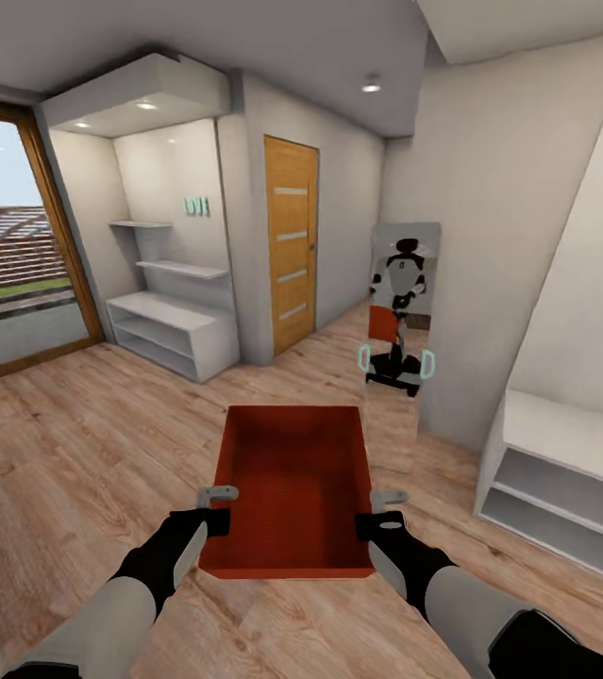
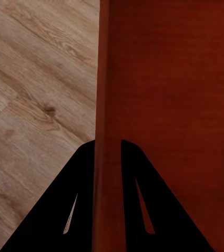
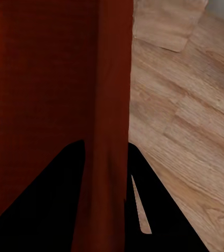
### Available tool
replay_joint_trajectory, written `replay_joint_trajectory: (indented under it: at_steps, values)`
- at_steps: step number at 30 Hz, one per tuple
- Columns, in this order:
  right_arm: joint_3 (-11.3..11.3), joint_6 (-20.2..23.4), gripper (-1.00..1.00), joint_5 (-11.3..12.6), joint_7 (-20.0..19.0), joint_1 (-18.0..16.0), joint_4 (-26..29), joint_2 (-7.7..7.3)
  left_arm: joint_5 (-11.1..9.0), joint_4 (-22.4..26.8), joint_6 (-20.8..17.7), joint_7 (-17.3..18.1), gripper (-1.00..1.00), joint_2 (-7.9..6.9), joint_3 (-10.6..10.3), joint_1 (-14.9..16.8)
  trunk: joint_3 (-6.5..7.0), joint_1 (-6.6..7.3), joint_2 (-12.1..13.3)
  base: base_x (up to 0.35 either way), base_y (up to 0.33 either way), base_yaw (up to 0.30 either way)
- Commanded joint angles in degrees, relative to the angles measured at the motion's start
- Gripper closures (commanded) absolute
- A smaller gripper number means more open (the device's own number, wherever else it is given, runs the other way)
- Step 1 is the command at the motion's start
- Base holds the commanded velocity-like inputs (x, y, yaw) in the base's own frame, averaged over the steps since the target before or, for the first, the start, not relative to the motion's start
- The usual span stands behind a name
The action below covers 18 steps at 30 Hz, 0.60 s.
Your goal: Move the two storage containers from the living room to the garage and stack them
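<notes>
Between my two arms, held clear above the wood floor (image 1: 75,443), the container (image 1: 292,471) rides level and open side up. I have the left gripper (image 1: 218,507) clenched on its left wall near the edge closest to me; the left wrist view confirms the fingers (image 2: 72,205) straddle that thin wall with one pad on either face. The right gripper (image 1: 388,511) is clamped likewise on the right wall, its fingers (image 3: 54,199) pinching the panel from both sides. Ahead stand a wooden door (image 1: 291,245), white shelves (image 1: 174,321) at the left, a mirror (image 1: 400,311) showing the robot, and a low white bench (image 1: 565,471) at the right. I judge this to be the carrying leg toward the garage. To do it well I would keep both grips firm and matched in height so the box stays level, drive slowly, and give the bench corner and the door frame wide clearance, as the box spans the arms.
</notes>
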<state>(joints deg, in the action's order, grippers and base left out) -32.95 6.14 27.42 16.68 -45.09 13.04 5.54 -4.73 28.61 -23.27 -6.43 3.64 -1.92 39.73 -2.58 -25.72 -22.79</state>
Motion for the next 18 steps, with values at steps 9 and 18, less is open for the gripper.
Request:
replay_joint_trajectory:
  at_steps: [9,18]
  values:
    - [0.44,0.36,1.0,0.36,2.49,0.0,-0.03,0.0,0.95,0.31,-0.47,-0.69,1.0,0.05,1.04,0.09,-0.13,-0.07,-0.13,0.323,0.0,0.268]
    - [0.44,0.36,1.0,0.35,2.48,0.0,-0.03,0.0,0.95,0.31,-0.47,-0.69,1.0,0.05,0.99,0.09,-0.13,-0.07,-0.13,0.323,0.0,0.268]
